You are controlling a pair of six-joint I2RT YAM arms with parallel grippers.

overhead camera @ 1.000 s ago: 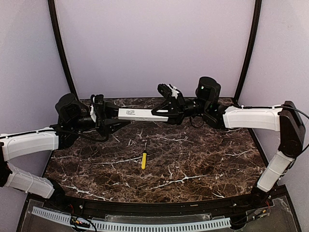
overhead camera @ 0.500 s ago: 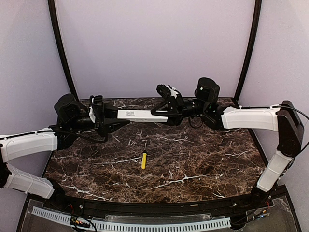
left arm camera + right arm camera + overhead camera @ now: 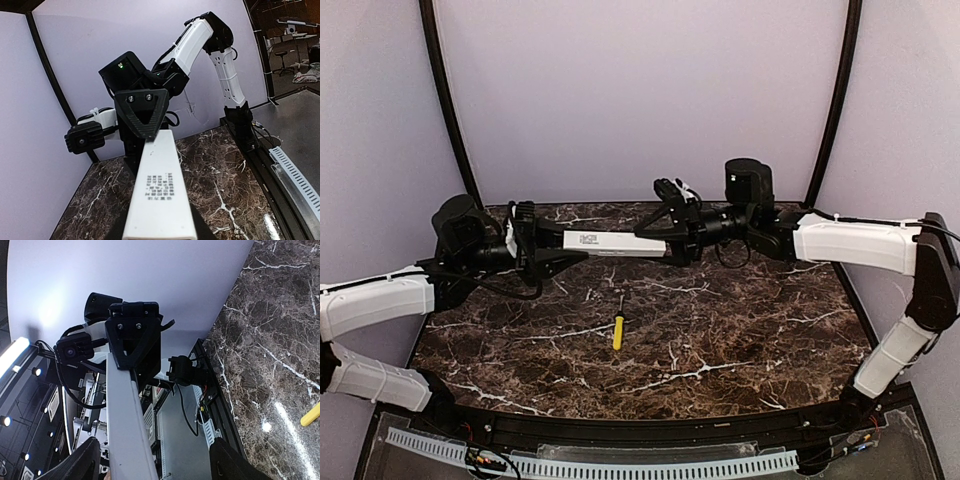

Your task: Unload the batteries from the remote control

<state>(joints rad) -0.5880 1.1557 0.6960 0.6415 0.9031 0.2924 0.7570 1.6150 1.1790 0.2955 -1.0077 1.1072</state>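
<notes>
Above the back of the surface [image 3: 750,330]: the remote [image 3: 605,241] hangs in the air, level, well clear of the marble.
Long axis: it runs left to right, from one arm straight toward the other.
Left fingers [image 3: 552,252]: closed on the remote's left end; they alone carry it.
Right fingers [image 3: 655,225]: spread wide, one on each side of the remote's right end, not clamping it.
Nearer arm: each arm sits at one end, but only the right is free to work.
Batteries: not in view, probably inside; I cannot tell which face has the cover.
Screwdriver [image 3: 618,330]: flat on the surface below, well apart from both arms.
Coming move: likely the right fingers working along the axis to free the cover.
</notes>
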